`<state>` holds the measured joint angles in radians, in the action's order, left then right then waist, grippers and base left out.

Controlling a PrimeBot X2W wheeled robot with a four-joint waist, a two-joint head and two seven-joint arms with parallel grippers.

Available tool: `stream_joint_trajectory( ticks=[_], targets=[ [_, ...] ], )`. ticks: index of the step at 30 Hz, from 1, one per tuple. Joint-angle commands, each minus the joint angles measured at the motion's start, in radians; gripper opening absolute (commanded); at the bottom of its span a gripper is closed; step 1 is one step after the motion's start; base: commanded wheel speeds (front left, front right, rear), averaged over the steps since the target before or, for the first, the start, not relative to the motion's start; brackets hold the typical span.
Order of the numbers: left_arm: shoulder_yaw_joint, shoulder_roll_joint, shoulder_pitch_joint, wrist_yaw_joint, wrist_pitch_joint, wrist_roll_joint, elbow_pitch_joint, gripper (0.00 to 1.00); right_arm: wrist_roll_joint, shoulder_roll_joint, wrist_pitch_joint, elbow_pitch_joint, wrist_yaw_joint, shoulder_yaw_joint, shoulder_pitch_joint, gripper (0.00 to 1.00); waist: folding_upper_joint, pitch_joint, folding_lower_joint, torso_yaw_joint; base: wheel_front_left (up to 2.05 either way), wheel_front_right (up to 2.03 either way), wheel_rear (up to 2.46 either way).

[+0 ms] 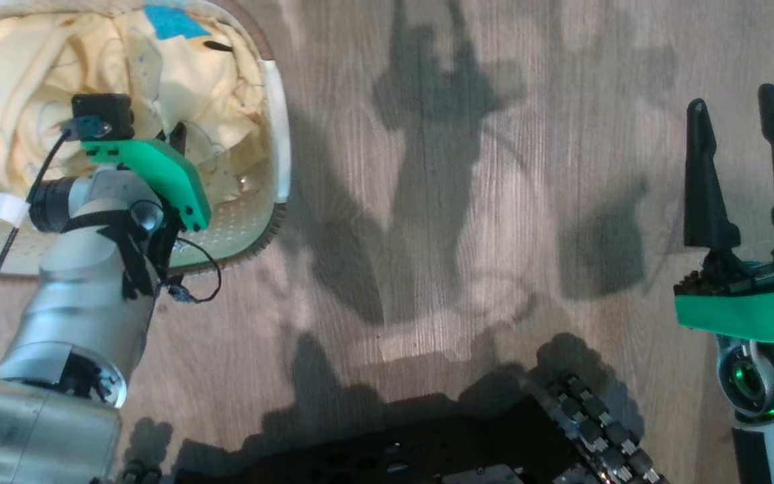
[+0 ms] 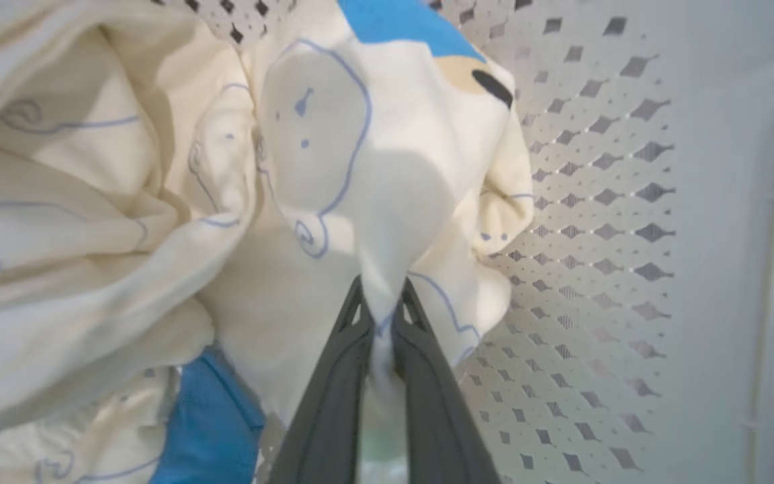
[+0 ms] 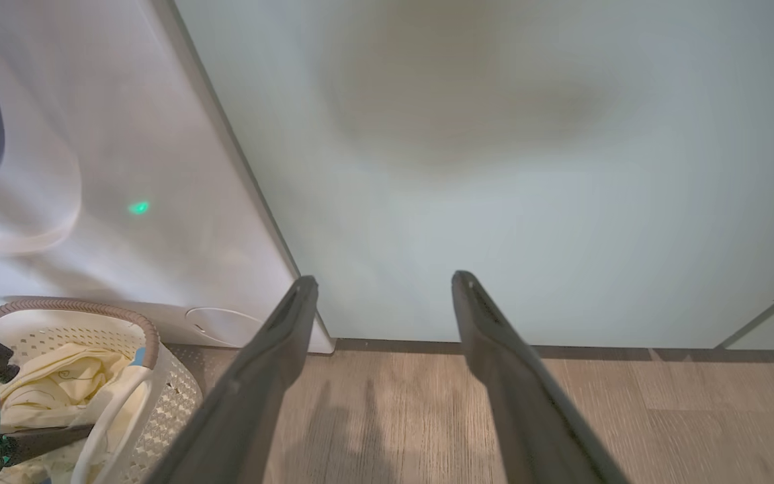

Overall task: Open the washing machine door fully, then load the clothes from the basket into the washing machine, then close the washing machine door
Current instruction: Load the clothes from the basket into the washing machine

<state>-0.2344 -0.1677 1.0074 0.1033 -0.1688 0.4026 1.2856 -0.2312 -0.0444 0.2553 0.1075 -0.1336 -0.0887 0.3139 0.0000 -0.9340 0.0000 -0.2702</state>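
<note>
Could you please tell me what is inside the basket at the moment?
The basket holds the clothes, crumpled, with the left gripper shut on a fold. Whatever lies beneath them is covered.

Left arm (image 1: pixel 84 296) is angling up from below the basket (image 1: pixel 282 144) and reaching in over its near rim, wrist bending down into it. Left end effector (image 2: pixel 380 290) is sitting inside the basket, fingers (image 2: pixel 333 390) pinching almost together on a fold of the clothes (image 2: pixel 333 168). Right end effector (image 1: pixel 733 97) is hovering well off to the basket's right, its fingers (image 1: pixel 703 181) spreading apart, empty. Right wrist (image 1: pixel 750 376) is glowing green.
</note>
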Motion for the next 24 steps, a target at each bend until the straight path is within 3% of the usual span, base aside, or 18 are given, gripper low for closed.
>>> stream_joint_trajectory(
  ticks=[1,11,24],
  targets=[
    [0.003,-0.023,-0.03,-0.007,-0.024,-0.014,-0.004,0.0,0.009,-0.006,0.006,0.029,0.003,-0.006,-0.037,1.0,0.0,0.017,0.0,0.018,0.0,0.0,0.0],
    [-0.001,-0.01,-0.067,-0.029,-0.091,-0.02,-0.109,0.0,0.055,-0.006,0.006,0.022,0.003,0.029,-0.066,1.0,0.0,0.118,0.0,0.093,0.0,0.0,0.0],
    [0.083,-0.019,-0.338,-0.113,-0.093,-0.045,-0.604,0.0,0.077,-0.025,0.006,-0.007,0.003,0.058,-0.132,1.0,0.0,0.314,0.0,0.168,0.0,0.0,0.0]
  ],
)
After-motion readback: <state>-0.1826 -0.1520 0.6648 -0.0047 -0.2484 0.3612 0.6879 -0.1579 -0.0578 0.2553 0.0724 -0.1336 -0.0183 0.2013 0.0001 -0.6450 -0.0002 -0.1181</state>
